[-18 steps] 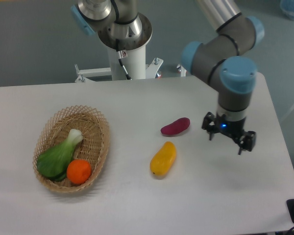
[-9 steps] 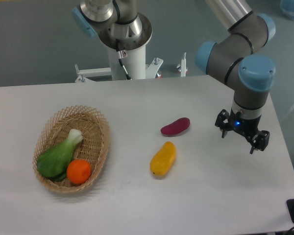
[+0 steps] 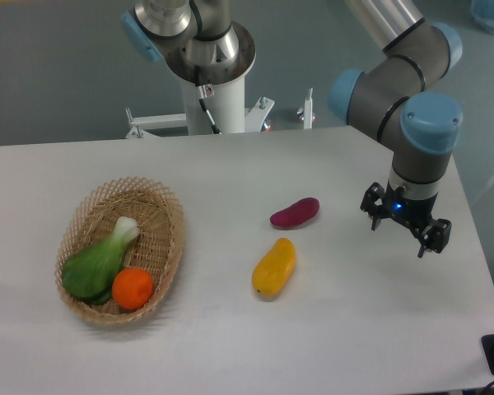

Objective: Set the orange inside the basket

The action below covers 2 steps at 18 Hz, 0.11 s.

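The small round bright orange fruit (image 3: pixel 132 289) lies inside the oval woven tan wicker basket (image 3: pixel 166 202), at its near end, touching the leafy green bok-choy-like vegetable with a pale stalk (image 3: pixel 99 261) that shares the basket. Judged from this, the placing looks done: the orange sits below the rim, so it should not roll out. The black two-finger gripper (image 3: pixel 406 233) hovers above the white worktop (image 3: pixel 230 173) at the far right, well apart from the basket, fingers spread and holding nothing, which fits an arm parked clear of the goods. The purple-red oblong vegetable (image 3: pixel 295 212) and the elongated yellow fruit (image 3: pixel 273 267) lie loose on the worktop between basket and gripper, near each other but apart.
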{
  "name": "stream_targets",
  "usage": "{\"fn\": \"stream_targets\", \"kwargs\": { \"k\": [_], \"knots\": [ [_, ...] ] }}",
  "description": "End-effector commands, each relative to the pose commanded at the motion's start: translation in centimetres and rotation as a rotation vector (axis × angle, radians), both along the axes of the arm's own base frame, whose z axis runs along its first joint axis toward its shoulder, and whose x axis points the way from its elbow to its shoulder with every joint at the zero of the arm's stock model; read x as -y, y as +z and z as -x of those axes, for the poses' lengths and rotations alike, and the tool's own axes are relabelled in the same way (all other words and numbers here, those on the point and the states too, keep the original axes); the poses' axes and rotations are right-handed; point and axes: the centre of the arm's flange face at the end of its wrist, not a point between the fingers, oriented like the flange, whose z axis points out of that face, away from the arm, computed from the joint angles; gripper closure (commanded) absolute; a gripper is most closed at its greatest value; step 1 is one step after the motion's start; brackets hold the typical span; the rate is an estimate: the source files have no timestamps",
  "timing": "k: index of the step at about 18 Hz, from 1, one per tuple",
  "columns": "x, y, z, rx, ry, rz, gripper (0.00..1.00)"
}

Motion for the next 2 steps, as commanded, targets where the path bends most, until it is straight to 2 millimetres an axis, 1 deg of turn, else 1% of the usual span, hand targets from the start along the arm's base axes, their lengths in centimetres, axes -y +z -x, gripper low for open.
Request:
{"fn": "stream_targets", "kwargs": {
  "k": [2],
  "knots": [
    [0.00, 0.02, 0.01, -0.001, 0.000, -0.001, 0.00]
  ]
}}
